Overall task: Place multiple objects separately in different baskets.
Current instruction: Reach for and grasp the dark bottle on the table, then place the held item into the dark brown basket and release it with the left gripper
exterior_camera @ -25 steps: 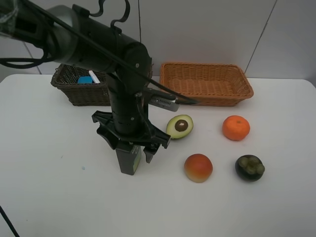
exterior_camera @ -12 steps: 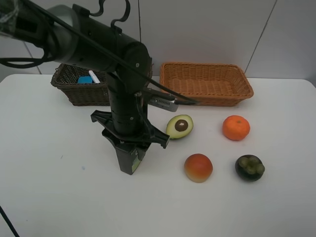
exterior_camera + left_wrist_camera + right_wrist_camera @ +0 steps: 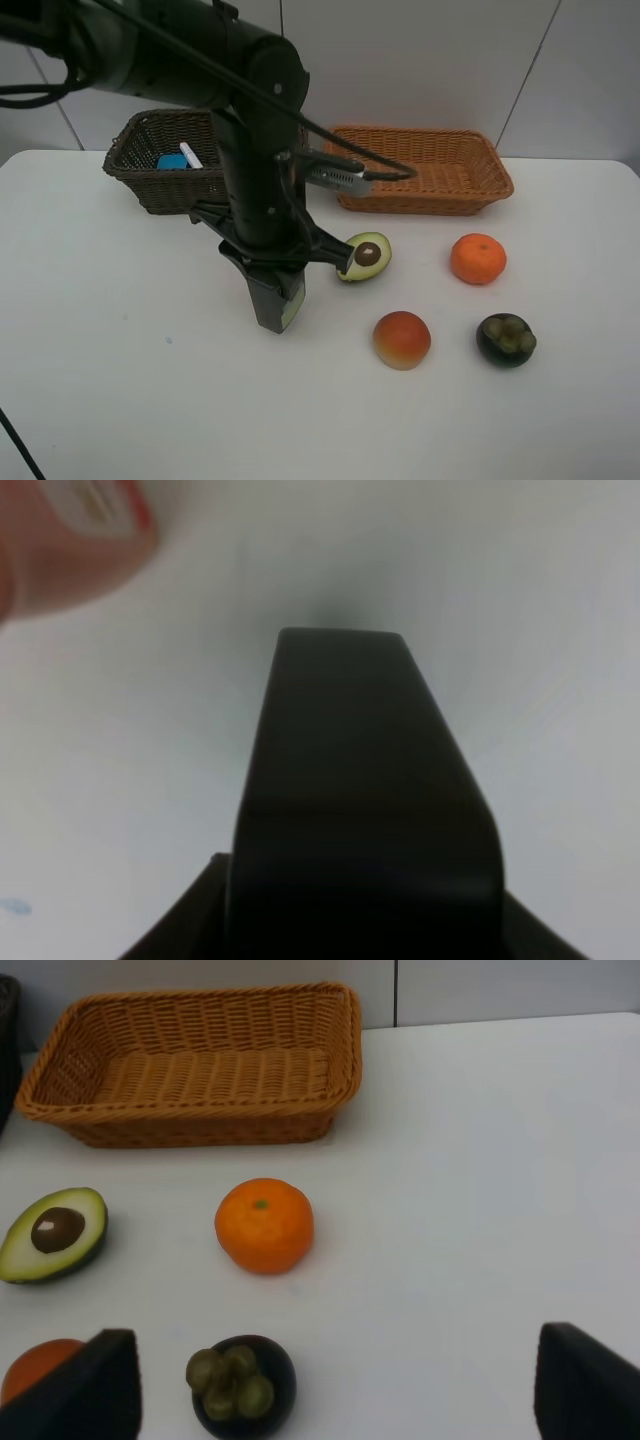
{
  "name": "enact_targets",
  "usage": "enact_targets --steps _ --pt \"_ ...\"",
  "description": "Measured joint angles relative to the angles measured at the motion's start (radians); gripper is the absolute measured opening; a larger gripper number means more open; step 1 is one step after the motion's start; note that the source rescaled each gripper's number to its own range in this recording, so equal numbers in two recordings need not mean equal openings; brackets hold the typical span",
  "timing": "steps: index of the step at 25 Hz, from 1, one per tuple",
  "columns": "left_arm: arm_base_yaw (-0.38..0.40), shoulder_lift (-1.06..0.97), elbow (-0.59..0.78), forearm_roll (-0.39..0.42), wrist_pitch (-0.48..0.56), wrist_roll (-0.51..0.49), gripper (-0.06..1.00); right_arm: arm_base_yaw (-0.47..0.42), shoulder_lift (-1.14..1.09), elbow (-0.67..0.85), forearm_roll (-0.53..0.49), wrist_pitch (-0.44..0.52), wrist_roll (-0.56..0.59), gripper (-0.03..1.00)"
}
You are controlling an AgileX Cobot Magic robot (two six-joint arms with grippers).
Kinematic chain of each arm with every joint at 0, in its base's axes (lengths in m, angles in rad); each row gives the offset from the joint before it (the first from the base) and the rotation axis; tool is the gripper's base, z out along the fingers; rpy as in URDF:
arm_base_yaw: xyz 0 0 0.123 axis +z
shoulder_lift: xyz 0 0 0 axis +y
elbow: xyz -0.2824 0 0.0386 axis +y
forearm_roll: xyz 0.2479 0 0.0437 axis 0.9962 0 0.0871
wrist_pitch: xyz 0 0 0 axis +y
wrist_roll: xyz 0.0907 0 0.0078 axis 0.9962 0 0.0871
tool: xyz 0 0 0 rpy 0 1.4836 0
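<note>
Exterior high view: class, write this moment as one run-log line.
left gripper | closed on dark green pump bottle | beside cut avocado half | right gripper open

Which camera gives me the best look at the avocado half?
The right wrist view: the avocado half lies whole and unobstructed there, cut face and pit up. The exterior high view shows the avocado half too, but the left arm overlaps its edge. The left wrist view does not show it.

Our left arm (image 3: pixel 180 60) reaches down from the upper left of the frame, left gripper (image 3: pixel 277 300) pinched on the dark green pump bottle (image 3: pixel 294 301); right gripper (image 3: pixel 345 1385) gapes wide
</note>
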Motion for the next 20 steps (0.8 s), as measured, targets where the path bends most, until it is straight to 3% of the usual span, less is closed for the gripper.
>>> enact_targets --steps 6,14,20 --pt "0.081 -0.038 -0.208 0.004 0.047 0.048 0.36 0.000 0.000 0.000 0.000 0.000 0.000 0.99" --pt "0.401 -0.002 -0.392 0.003 0.035 0.104 0.36 0.000 0.000 0.000 0.000 0.000 0.000 0.99" --pt "0.593 0.053 -0.398 -0.086 -0.077 0.128 0.36 0.000 0.000 0.000 0.000 0.000 0.000 0.99"
